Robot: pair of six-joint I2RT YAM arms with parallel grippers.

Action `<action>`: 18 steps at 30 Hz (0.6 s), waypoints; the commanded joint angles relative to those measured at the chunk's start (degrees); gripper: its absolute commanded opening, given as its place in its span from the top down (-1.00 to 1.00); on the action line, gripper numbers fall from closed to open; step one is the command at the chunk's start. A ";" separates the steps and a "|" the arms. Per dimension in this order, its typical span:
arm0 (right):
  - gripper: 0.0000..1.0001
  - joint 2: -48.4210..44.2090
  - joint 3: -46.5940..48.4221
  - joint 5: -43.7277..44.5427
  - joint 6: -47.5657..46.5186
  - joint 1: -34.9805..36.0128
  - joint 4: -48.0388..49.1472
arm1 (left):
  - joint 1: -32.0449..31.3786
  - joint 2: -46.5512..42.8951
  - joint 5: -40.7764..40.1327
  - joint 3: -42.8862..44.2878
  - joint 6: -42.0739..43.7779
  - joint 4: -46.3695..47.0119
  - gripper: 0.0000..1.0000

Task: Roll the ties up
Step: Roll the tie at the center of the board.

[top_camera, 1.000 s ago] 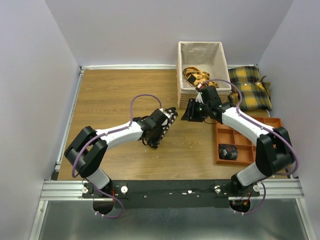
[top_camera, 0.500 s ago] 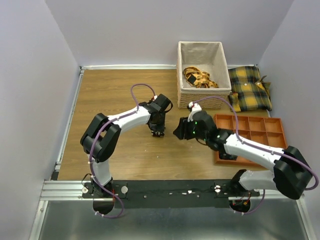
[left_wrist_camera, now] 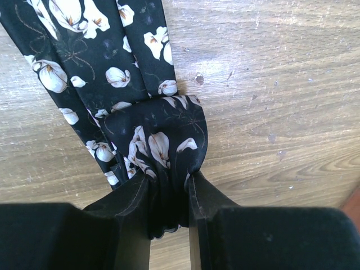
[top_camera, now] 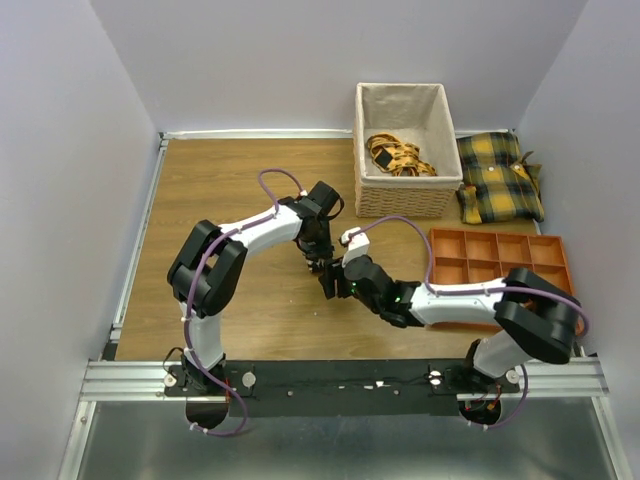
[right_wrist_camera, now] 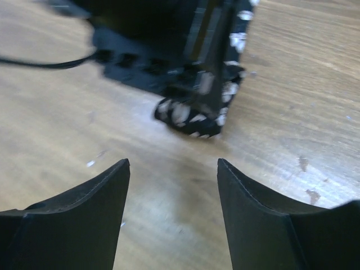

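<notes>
A black tie (left_wrist_camera: 152, 121) with white flowers lies on the wooden table, its strip running to the upper left in the left wrist view. One folded end is bunched between the fingers of my left gripper (left_wrist_camera: 169, 194), which is shut on it. From above, my left gripper (top_camera: 322, 264) points down at the table's middle. My right gripper (top_camera: 336, 284) sits just beside it, low over the wood. In the right wrist view my right gripper (right_wrist_camera: 171, 166) is open and empty. Just ahead of it is the tie (right_wrist_camera: 194, 121), held under the left gripper's dark fingers.
A fabric-lined wicker basket (top_camera: 402, 190) with yellow-brown items inside stands at the back right. Yellow-and-black plaid cushions (top_camera: 500, 175) lie to its right. An orange compartment tray (top_camera: 505, 255) sits at the right, partly under my right arm.
My right arm swung from beside the basket down and left to the left gripper, and its jaws opened wider. The left gripper kept hold of the tie and moved a short way across the table.
</notes>
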 commanded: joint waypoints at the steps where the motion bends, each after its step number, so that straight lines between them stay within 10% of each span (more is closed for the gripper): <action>1: -0.46 6.63 4.78 12.78 2.36 0.95 1.60 | -0.12 0.76 1.93 -2.21 -2.38 -1.95 0.72; 18: -0.52 19.28 7.25 13.34 2.99 1.04 8.99 | -0.74 0.85 3.50 -3.26 -3.35 -0.90 0.71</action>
